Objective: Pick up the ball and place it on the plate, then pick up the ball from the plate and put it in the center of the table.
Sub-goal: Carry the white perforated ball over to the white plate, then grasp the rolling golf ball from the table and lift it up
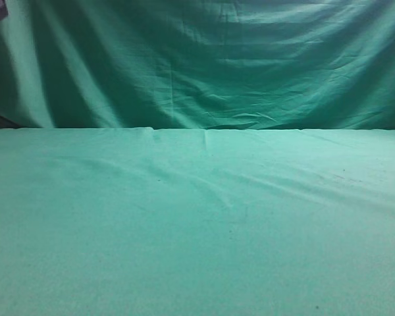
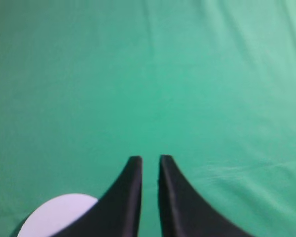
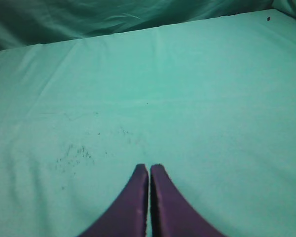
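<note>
The table (image 1: 197,224) is a wide teal-green cloth surface, and the exterior view shows no ball, plate or gripper on it. In the left wrist view my left gripper (image 2: 150,158) hangs over the cloth (image 2: 153,74), its black fingers nearly together with a narrow gap and nothing between them. A smooth, pale lilac-white round shape (image 2: 54,215) lies at the lower left, partly behind the left finger. I cannot tell whether it is the plate or the ball. In the right wrist view my right gripper (image 3: 149,167) is shut and empty over the cloth (image 3: 177,98).
The darker, folded green backdrop curtain (image 1: 204,59) hangs behind the table's far edge and also shows in the right wrist view (image 3: 89,19). Small dark specks (image 3: 74,155) mark the cloth left of the right gripper.
</note>
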Robot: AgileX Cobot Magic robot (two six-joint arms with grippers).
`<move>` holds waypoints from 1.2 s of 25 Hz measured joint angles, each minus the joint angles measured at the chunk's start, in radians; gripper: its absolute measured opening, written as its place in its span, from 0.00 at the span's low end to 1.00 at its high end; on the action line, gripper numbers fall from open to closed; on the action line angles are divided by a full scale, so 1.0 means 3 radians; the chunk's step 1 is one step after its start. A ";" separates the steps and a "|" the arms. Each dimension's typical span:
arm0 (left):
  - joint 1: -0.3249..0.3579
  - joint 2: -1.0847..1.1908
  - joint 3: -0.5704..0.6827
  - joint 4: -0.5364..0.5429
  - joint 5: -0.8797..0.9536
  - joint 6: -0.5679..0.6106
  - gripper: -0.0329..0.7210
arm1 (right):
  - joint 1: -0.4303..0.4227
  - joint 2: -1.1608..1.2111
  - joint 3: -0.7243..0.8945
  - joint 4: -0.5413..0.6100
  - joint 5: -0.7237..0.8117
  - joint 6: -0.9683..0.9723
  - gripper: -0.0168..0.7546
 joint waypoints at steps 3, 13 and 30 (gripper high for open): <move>-0.0131 -0.0216 0.0000 -0.0008 0.0014 0.0058 0.04 | 0.0000 0.0000 0.0000 0.0000 0.0000 0.0000 0.02; -0.0406 -0.1435 0.0821 -0.0119 -0.0414 0.0224 0.04 | 0.0000 0.0000 0.0000 0.0000 0.0000 0.0000 0.02; -0.0408 -0.3312 0.2597 -0.0437 -0.0965 0.0648 0.04 | 0.0000 0.0000 0.0000 0.0652 -0.0876 0.0020 0.02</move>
